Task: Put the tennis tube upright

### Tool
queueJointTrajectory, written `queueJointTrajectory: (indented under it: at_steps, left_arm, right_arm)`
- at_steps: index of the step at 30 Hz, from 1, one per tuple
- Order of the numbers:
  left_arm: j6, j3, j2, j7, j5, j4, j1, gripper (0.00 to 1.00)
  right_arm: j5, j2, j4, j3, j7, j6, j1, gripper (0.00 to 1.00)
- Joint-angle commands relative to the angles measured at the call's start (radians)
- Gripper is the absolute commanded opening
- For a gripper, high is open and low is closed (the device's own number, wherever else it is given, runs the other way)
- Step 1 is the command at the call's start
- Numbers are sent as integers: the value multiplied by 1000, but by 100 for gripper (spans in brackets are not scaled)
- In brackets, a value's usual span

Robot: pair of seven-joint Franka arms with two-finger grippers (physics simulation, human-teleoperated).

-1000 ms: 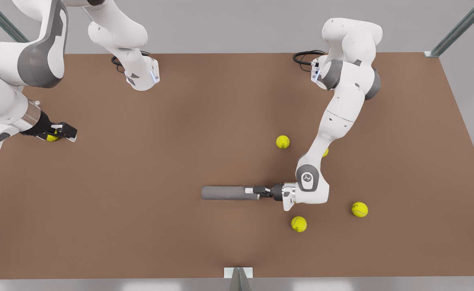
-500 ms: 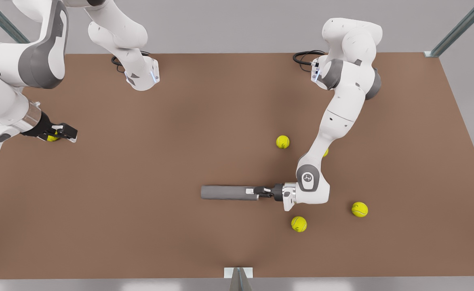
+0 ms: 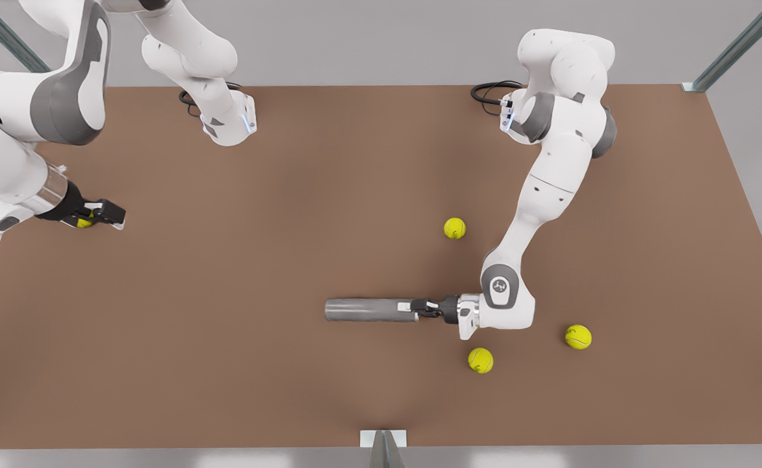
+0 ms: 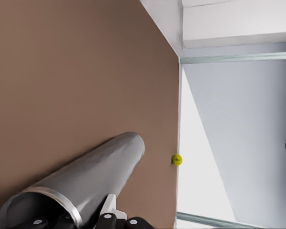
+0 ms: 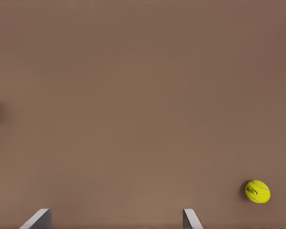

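The tennis tube (image 3: 368,310) is a slim grey cylinder lying flat on the brown table (image 3: 257,227), its length running across the front view. My left gripper (image 3: 414,307) is shut on the end toward the front view's right. In the left wrist view the tennis tube (image 4: 95,176) stretches away from me, and a finger (image 4: 108,217) clamps its lighter rim. My right gripper (image 3: 98,216) waits high above the table's edge on the front view's left. It is open, with both fingertips (image 5: 38,218) spread wide over bare table.
A yellow tennis ball (image 3: 84,222) lies below the right gripper; it is off to one side (image 5: 257,191) in the right wrist view. Three more balls lie near the left arm (image 3: 455,228) (image 3: 480,360) (image 3: 578,337). The table edge (image 4: 178,119) lies beyond the tube.
The left arm's wrist and elbow have shifted slightly toward the front view's right, drawing the tube a little that way. The right arm has barely moved.
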Motion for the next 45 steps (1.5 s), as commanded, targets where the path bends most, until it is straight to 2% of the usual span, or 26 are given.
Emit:
queueJointTrajectory:
  at_steps: [1, 9, 39, 45]
  left_arm:
    - [-1, 0, -2, -1, -3, 0, 0, 25]
    - [-28, 2, -26, -14, 28, -2, 9, 21]
    - [-148, 8, -124, -124, 195, -2, 46, 21]
    - [-159, 40, -149, -141, 236, -2, 46, 21]
  right_arm:
    - [0, 0, 0, -1, 0, 0, 2, 100]
    - [-26, 6, 1, 1, -2, 3, 13, 100]
    - [-25, 38, 18, 2, 2, 8, -6, 100]
    - [-32, 80, 58, 6, 3, 9, 1, 100]
